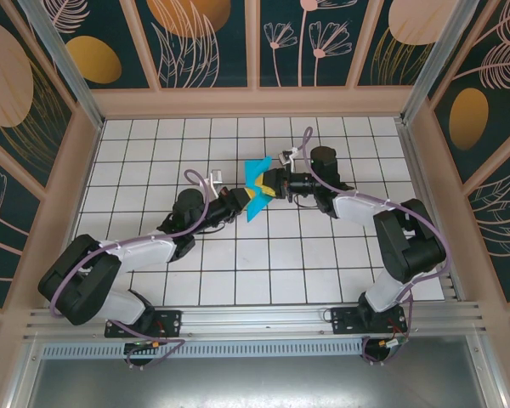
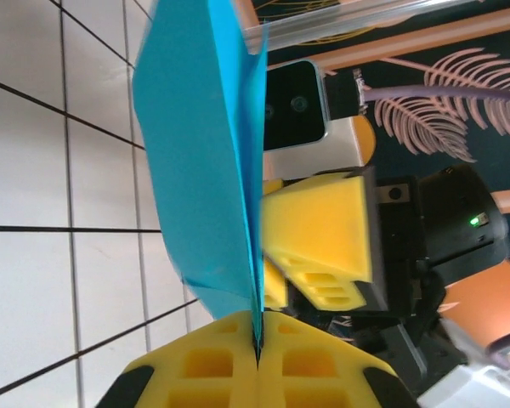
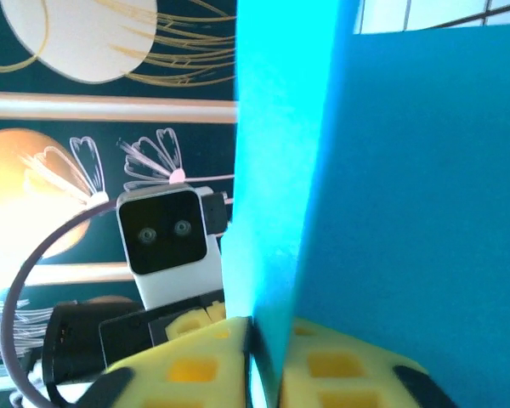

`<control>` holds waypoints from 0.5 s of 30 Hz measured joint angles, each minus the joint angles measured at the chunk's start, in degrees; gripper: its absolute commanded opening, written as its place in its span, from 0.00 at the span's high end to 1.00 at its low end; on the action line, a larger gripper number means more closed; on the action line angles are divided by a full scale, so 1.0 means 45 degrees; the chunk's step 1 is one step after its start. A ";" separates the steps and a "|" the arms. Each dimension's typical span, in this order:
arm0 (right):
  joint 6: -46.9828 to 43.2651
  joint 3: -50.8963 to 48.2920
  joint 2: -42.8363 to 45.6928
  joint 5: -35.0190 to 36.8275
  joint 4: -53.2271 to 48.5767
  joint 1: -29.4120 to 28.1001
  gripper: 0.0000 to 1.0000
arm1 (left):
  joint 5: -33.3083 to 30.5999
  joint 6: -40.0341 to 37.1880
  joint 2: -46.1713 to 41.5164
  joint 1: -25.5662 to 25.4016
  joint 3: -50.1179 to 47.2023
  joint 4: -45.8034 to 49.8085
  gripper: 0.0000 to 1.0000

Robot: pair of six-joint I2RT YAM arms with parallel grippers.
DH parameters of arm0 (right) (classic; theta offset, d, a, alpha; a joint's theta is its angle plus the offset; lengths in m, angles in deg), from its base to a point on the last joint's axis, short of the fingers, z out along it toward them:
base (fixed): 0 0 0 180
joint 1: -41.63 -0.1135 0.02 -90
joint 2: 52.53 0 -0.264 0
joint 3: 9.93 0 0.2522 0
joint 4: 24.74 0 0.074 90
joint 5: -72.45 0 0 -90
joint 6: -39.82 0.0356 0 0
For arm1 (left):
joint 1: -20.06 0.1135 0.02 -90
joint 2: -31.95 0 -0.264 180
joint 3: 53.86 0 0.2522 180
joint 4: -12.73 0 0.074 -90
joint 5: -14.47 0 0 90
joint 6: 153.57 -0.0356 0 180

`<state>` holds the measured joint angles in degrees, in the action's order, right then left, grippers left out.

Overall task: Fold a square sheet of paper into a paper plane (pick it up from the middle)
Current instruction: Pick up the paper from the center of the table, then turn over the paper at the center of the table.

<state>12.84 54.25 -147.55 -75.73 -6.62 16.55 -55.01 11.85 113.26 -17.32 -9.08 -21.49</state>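
As right end effector (image 3: 257, 336) opens, left end effector clamps the thin creased teal-cyan paper sheet (image 1: 257, 173) upright over the middle of the white gridded tabletop (image 1: 238, 272), likely to sharpen a fold.

— what is the surface (image 1: 263, 255) looking like?
— it's lying white, ruled with a dark grid, and running out to a pale wooden frame (image 1: 255, 103) on three sides.
— and the near edge?
— a metal rail (image 1: 255, 316) is running along it, carrying the left arm base (image 1: 144, 323) and the right arm base (image 1: 365, 320).
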 measured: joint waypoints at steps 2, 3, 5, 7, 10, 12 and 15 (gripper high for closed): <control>-0.0782 0.0117 0.0097 0.0350 -0.1088 0.0117 0.51 | -0.0219 -0.0549 -0.0243 0.0000 0.0165 0.1030 0.97; -0.1243 0.0165 0.0214 0.0641 -0.1724 0.0194 0.48 | -0.0403 -0.0816 -0.0389 0.0000 0.0277 0.1613 0.97; -0.2293 0.0296 0.0568 0.1515 -0.3191 0.0393 0.41 | -0.1146 -0.1710 -0.0787 0.0000 0.0753 0.3473 0.95; -0.3259 0.0447 0.1039 0.2633 -0.4551 0.0534 0.38 | -0.2176 -0.2642 -0.1054 0.0000 0.1472 0.5503 0.95; -0.4337 0.0510 0.1773 0.4182 -0.5911 0.0578 0.35 | -0.4007 -0.3978 -0.1156 0.0000 0.2686 0.8519 0.93; -0.4794 0.0510 0.2079 0.4979 -0.6479 0.0578 0.35 | -0.5260 -0.4687 -0.1122 0.0000 0.3381 1.0389 0.92; -0.5197 0.0510 0.2191 0.5921 -0.6994 0.0578 0.34 | -0.7184 -0.5372 -0.0661 -0.0034 0.4405 1.2944 0.90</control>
<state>-10.54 56.54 -137.70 -49.08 -38.10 19.15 -87.34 -12.32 110.29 -17.48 10.75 36.76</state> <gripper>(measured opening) 0.656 0.092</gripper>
